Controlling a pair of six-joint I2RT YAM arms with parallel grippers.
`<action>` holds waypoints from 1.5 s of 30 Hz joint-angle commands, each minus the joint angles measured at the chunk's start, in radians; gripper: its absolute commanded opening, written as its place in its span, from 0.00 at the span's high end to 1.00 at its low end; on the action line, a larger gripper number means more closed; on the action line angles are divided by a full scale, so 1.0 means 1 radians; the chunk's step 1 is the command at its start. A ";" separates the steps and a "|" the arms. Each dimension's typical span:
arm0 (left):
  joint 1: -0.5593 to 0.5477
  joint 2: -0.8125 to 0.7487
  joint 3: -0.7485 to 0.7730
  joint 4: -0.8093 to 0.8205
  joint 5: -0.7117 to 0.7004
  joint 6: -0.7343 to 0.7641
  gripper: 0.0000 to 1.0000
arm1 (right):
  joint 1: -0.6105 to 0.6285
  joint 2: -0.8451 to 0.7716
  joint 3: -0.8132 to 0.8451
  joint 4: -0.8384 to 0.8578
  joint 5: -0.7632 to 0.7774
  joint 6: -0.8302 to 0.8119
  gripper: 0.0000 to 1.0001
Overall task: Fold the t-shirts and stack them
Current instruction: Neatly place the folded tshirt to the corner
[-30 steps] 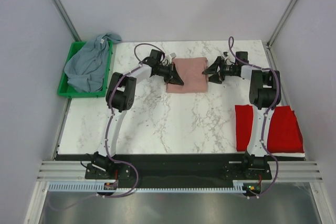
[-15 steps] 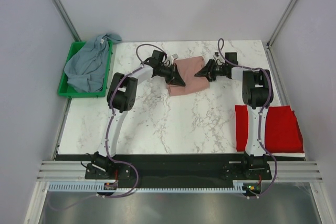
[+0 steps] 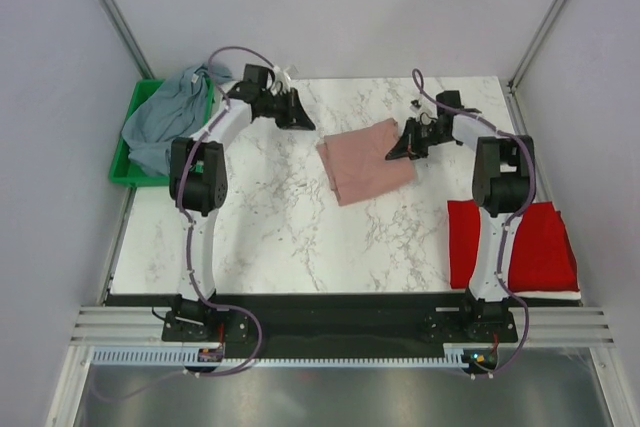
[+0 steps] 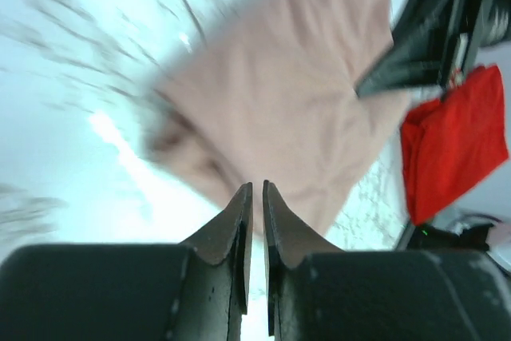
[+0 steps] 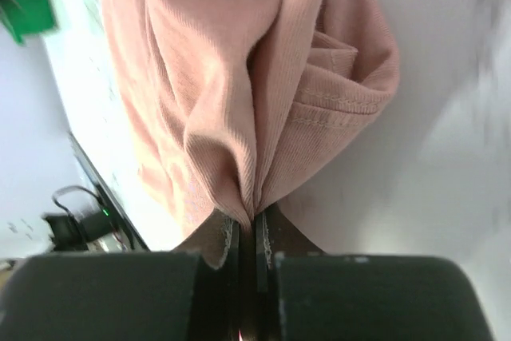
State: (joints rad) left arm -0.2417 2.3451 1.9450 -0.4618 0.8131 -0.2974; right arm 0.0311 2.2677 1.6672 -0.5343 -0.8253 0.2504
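Note:
The dusty-pink t-shirt (image 3: 365, 159) lies folded and skewed near the middle of the marble table (image 3: 280, 237). My right gripper (image 3: 392, 155) is shut on a bunched fold of the pink t-shirt (image 5: 223, 61) at its right edge; the cloth is pinched between the right gripper's (image 5: 255, 217) fingertips. My left gripper (image 3: 305, 123) is off the cloth at the back left, open by a narrow slit with nothing in it. From the left gripper (image 4: 256, 185) I look across the pink t-shirt (image 4: 279, 93). The red t-shirt (image 3: 530, 247) lies folded at the front right. The grey-blue t-shirt (image 3: 165, 127) is crumpled in the bin.
The green plastic bin (image 3: 125, 162) stands on the table's back left corner, close to my left arm. Grey walls enclose the table on three sides. The red t-shirt (image 4: 451, 145) lies partly under my right arm's forearm.
My left gripper let go of the pink t-shirt and swung back and left toward the bin. My right gripper shut on the shirt's right edge, and the shirt shifted forward and turned.

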 commanded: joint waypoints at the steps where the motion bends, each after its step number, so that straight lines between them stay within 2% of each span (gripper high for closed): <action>1: 0.064 -0.087 0.075 -0.032 -0.069 0.135 0.84 | -0.026 -0.195 -0.078 -0.231 0.038 -0.197 1.00; 9: 0.122 -0.108 0.088 -0.014 0.003 0.104 0.83 | -0.028 -0.499 -0.412 -0.233 0.054 -0.172 1.00; 14: 0.148 -0.153 0.066 0.011 0.089 0.076 0.83 | -0.055 -0.700 -0.507 -0.305 0.141 -0.197 1.00; 19: 0.154 -0.188 0.045 0.014 0.080 0.067 0.83 | -0.121 -0.844 -0.523 -0.389 0.186 -0.226 1.00; 27: 0.147 -0.210 0.034 0.041 0.072 0.047 0.83 | -0.241 -1.065 -0.503 -0.622 0.247 -0.276 1.00; 33: 0.136 -0.222 0.034 0.046 0.057 0.052 0.83 | -0.266 -1.256 -0.523 -0.742 0.302 -0.270 1.00; 37: 0.125 -0.233 0.034 0.054 0.061 0.040 0.83 | -0.313 -1.310 -0.482 -0.780 0.351 -0.254 1.00; 45: 0.091 -0.247 0.020 0.063 0.061 0.035 0.83 | -0.392 -1.283 -0.438 -0.762 0.394 -0.227 1.00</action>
State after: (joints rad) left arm -0.1329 2.1849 1.9713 -0.4377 0.8654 -0.2424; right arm -0.3508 0.9787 1.1893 -1.3098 -0.4564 -0.0051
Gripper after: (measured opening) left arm 0.172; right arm 0.056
